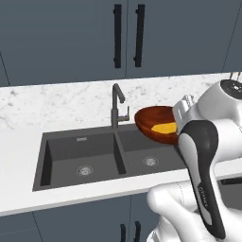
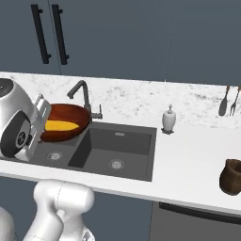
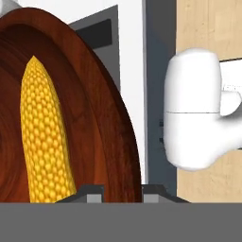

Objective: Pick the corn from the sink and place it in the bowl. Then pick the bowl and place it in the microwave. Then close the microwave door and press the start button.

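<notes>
Corn (image 3: 45,137), knobbly, in glossy bowl (image 3: 111,123)

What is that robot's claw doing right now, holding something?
Gripper: closed on the rim of the wide, glossy reddish-brown wooden bowl, lifted, with the yellow corn cob inside.

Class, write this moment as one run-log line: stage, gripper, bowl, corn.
stage: carrying bowl | gripper: shut on bowl rim | bowl: lifted over sink | corn: inside bowl

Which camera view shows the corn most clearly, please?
The hand view: the corn appears large there, with its kernels distinct, lying inside the bowl. The left and right base views show only a small yellow patch in the bowl, which is raised above the sink.
</notes>
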{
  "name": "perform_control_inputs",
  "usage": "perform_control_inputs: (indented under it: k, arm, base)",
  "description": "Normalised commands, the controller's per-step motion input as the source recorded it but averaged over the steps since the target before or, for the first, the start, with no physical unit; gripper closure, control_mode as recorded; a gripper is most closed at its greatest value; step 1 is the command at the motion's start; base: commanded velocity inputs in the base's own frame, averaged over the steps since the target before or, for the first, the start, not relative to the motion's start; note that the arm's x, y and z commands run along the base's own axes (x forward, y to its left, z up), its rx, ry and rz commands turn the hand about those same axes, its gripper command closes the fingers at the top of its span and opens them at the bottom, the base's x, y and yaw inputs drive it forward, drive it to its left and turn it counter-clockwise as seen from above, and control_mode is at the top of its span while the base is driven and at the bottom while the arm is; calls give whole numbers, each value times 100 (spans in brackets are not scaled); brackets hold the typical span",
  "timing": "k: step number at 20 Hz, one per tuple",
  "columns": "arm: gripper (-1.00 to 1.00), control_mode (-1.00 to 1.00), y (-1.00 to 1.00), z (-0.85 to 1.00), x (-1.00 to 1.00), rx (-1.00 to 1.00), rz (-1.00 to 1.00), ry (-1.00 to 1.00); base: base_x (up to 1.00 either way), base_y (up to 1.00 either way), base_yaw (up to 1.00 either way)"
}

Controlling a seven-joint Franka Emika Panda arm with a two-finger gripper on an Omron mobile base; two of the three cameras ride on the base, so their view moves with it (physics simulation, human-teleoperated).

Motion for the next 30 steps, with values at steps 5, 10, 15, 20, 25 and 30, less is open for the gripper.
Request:
perform_control_inputs:
  k: [5,10,15,20,25,30]
  arm:
    - [100,-100,-39,0,14,-1,0,-5]
    - [100,-100,-1,0,0,0,0,-7]
    - [100,-100,0,8,-16,0,0,-11]
    - [100,-100,0,28,-27,0,-2,-15]
    - [100,-100,0,86,-10,3,-9,7]
    - [100,-100,-3,62,-8,1,-6,10]
  base:
    - [0,0,0]
    - [0,0,0]
    - [0,0,0]
    - [0,0,0]
    - [0,0,0]
    - [0,0,0]
